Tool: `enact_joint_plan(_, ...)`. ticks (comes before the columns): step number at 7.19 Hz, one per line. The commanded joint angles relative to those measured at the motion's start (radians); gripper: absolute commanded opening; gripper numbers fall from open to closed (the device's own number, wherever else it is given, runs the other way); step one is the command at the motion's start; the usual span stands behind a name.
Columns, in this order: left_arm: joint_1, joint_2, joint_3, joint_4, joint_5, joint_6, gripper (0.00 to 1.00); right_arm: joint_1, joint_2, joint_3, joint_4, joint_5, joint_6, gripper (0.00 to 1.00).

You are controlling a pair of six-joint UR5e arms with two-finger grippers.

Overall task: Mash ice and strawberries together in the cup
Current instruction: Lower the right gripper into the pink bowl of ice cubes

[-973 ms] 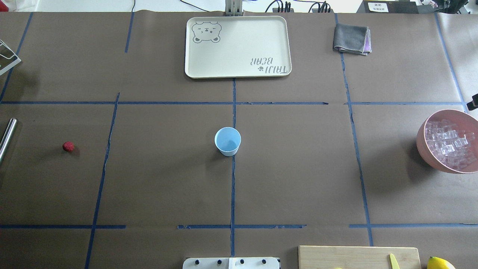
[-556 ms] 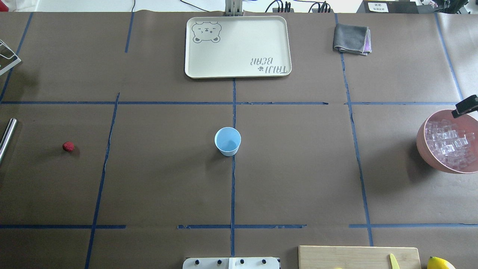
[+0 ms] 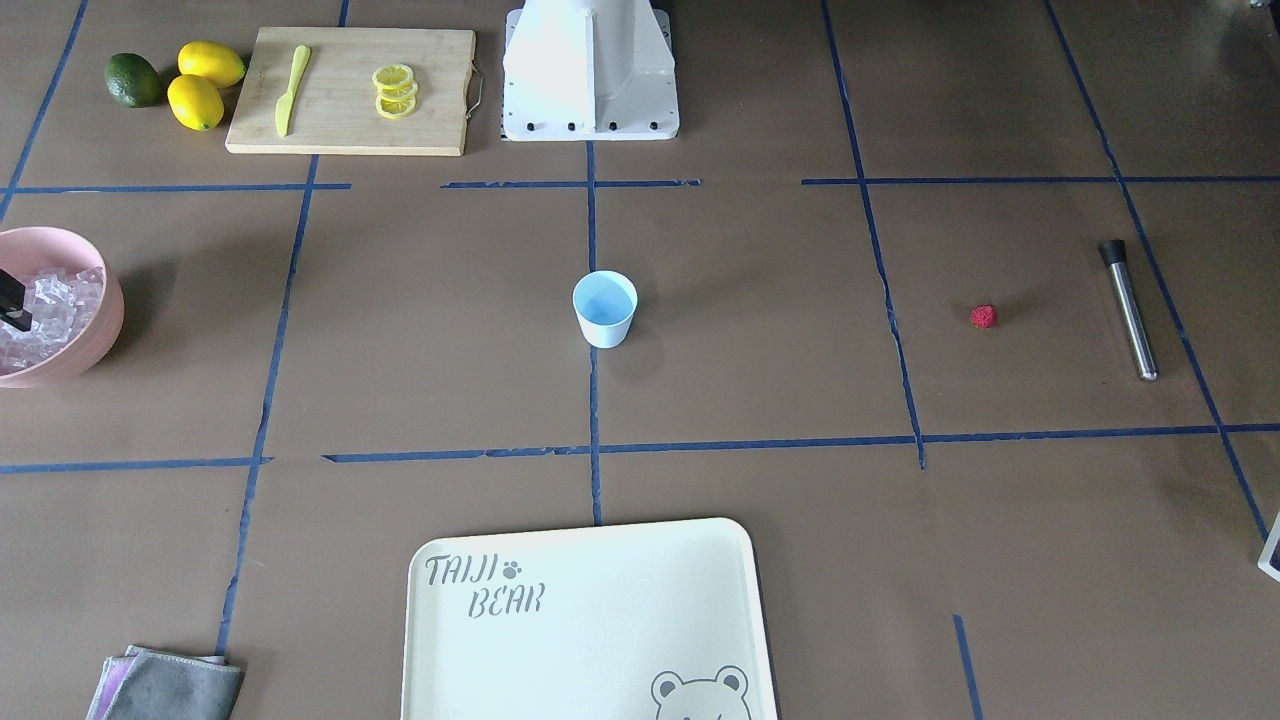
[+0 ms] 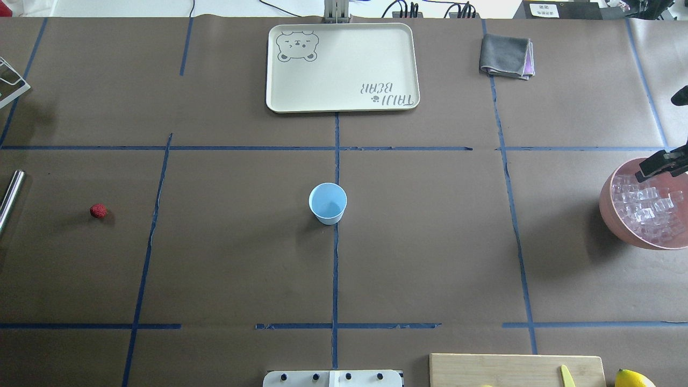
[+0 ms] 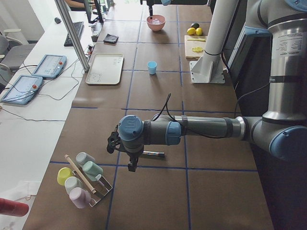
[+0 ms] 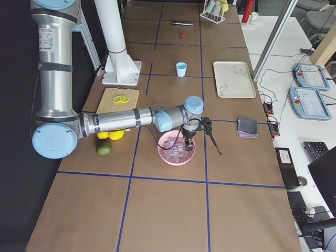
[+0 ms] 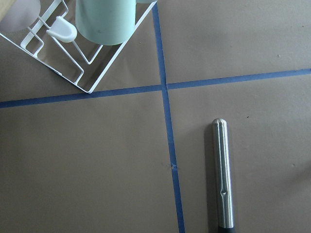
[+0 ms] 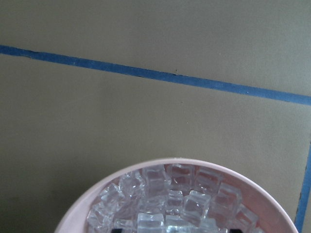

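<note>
The pale blue cup (image 4: pixel 328 203) stands upright and looks empty at the table's middle. The tiny red strawberry (image 4: pixel 98 210) lies far to its left. The ice (image 4: pixel 647 207) is heaped in a pink bowl (image 4: pixel 606 207) at the right edge. My right gripper (image 6: pixel 203 148) is open over the bowl's far side, one finger (image 4: pixel 657 165) above the ice. The right wrist view looks down on the ice (image 8: pixel 180 199). My left gripper (image 5: pixel 130 164) hangs above a steel muddler (image 7: pixel 222 174). I cannot tell whether it is open or shut.
A cream tray (image 4: pixel 342 67) and a grey cloth (image 4: pixel 506 55) lie at the far side. A cutting board (image 3: pixel 350 90) with a yellow knife and lemon slices, two lemons (image 3: pixel 205 85) and an avocado sit near the base. A cup rack (image 5: pixel 84 179) stands at the left end.
My right gripper has moved in from the right edge over the pink bowl; another part of it now shows farther back. The cup, strawberry and muddler have not moved.
</note>
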Motion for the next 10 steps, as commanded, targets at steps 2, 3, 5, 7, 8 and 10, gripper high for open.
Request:
enact_joint_plan(2, 0.002, 0.000, 0.000, 0.000, 0.000, 0.000, 1.00, -0.016, -0.004, -0.016, 0.000, -0.007, -0.002, 0.77)
enact_joint_plan(3, 0.000, 0.000, 0.000, 0.000, 0.000, 0.000, 1.00, -0.023, -0.004, -0.016, 0.000, -0.021, -0.004, 0.75)
enact_joint_plan(5, 0.000, -0.001, 0.000, -0.002, 0.000, 0.000, 1.00, -0.040, -0.002, -0.019, 0.000, -0.041, -0.004, 0.74)
enact_joint_plan(7, 0.000, -0.001, 0.000, 0.000, 0.000, 0.000, 1.00, -0.042, -0.010, -0.017, 0.000, -0.041, -0.007, 0.74)
enact_joint_plan(8, 0.000, -0.001, 0.000, 0.000, 0.000, 0.000, 1.00, -0.042, -0.010, -0.017, 0.000, -0.040, -0.007, 0.73)
enact_joint_plan(10, 0.000, -0.001, 0.000, 0.000, 0.000, 0.000, 1.00, -0.043, -0.011, -0.017, 0.000, -0.037, -0.008, 0.72)
